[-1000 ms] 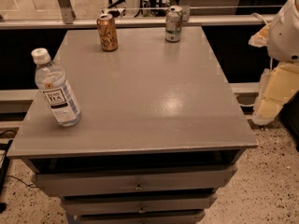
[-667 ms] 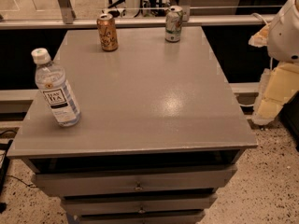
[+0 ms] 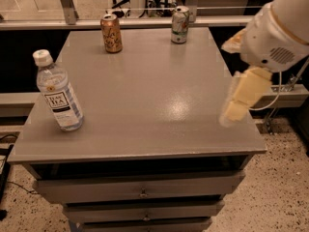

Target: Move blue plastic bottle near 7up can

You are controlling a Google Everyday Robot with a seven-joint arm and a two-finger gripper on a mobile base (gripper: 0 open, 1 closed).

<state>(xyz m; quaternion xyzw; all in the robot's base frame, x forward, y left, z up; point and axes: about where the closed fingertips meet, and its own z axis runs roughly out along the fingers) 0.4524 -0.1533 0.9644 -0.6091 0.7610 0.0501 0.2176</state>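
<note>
The blue plastic bottle [image 3: 58, 94] is clear with a white cap and a white label. It stands upright near the front left of the grey table [image 3: 149, 95]. The 7up can [image 3: 180, 25], silvery-white and green, stands at the far edge, right of centre. My gripper [image 3: 240, 103] hangs from the white arm [image 3: 277, 33] over the table's right edge, far from the bottle and well in front of the 7up can. It holds nothing that I can see.
An orange-gold can [image 3: 111, 33] stands at the far edge, left of the 7up can. Drawers [image 3: 142, 192] sit under the tabletop. A rail and glass partition [image 3: 67, 4] run behind the table. Speckled floor lies on the right.
My arm and gripper have swung left from beside the table to over its right edge. The bottle and both cans have not moved.
</note>
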